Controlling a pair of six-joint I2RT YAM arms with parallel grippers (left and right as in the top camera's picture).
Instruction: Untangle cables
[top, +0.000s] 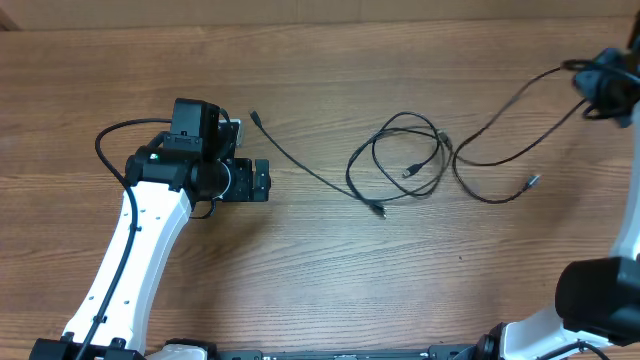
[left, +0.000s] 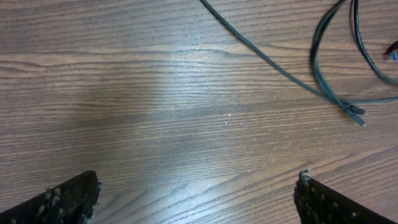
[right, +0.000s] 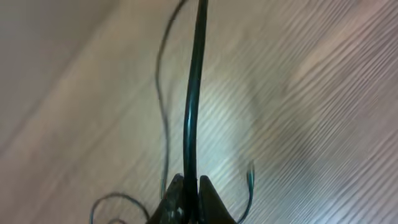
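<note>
Thin black cables lie on the wooden table. One long cable (top: 300, 165) runs from a plug at upper left to a plug near the middle. A looped cable (top: 400, 155) lies coiled beside it. A third cable (top: 500, 120) curves from a silver tip (top: 533, 181) up to my right gripper (top: 590, 80), which is shut on it at the far right; in the right wrist view the cable (right: 191, 93) runs out from between the fingers (right: 189, 183). My left gripper (top: 262, 181) is open and empty, left of the cables; its fingers (left: 196, 193) hover over bare wood.
The long cable (left: 273, 65) and part of the loop (left: 323, 56) cross the top right of the left wrist view. The table's far edge (top: 300, 22) runs along the top of the overhead view.
</note>
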